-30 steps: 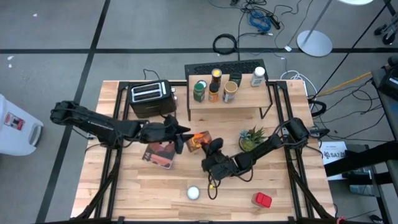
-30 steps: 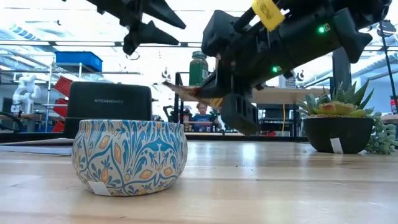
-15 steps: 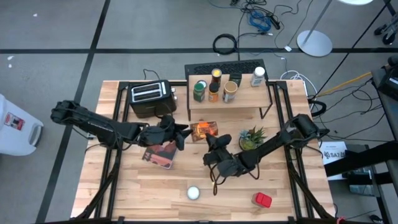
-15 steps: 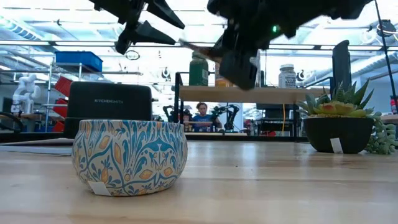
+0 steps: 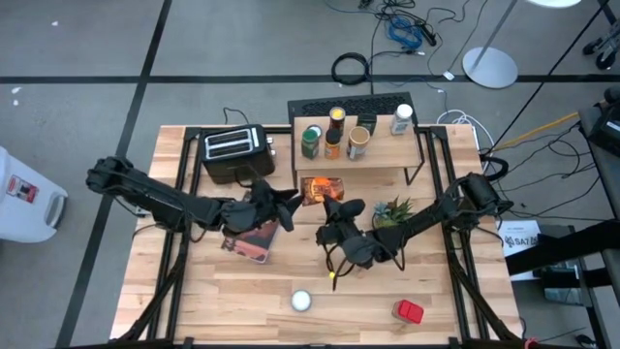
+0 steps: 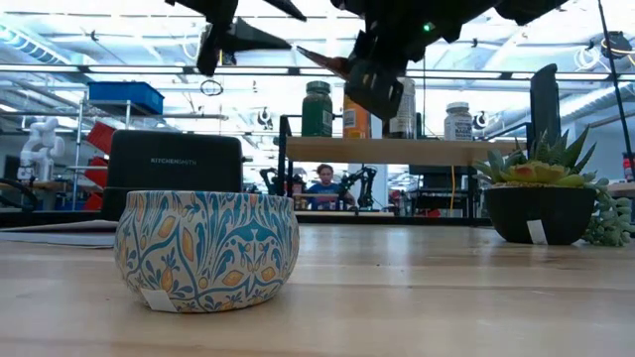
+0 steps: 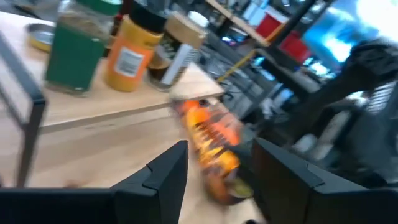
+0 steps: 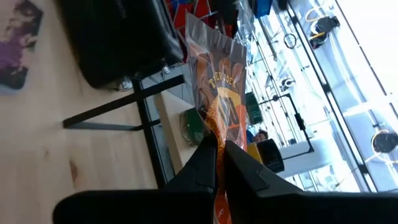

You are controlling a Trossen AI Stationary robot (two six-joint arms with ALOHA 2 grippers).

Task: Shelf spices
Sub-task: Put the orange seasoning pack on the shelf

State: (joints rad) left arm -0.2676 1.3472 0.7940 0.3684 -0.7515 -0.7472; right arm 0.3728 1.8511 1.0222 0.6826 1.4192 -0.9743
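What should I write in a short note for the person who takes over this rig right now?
Right gripper: shut on an orange pouch, held in the air just in front of the shelf.
Left gripper: fingers open, empty, beside the pouch above the book.
Done: five jars stand on the shelf.
Left: place the pouch on the shelf; then the patterned tin and the red tin, both at the table's front.
The plant and toaster stay.
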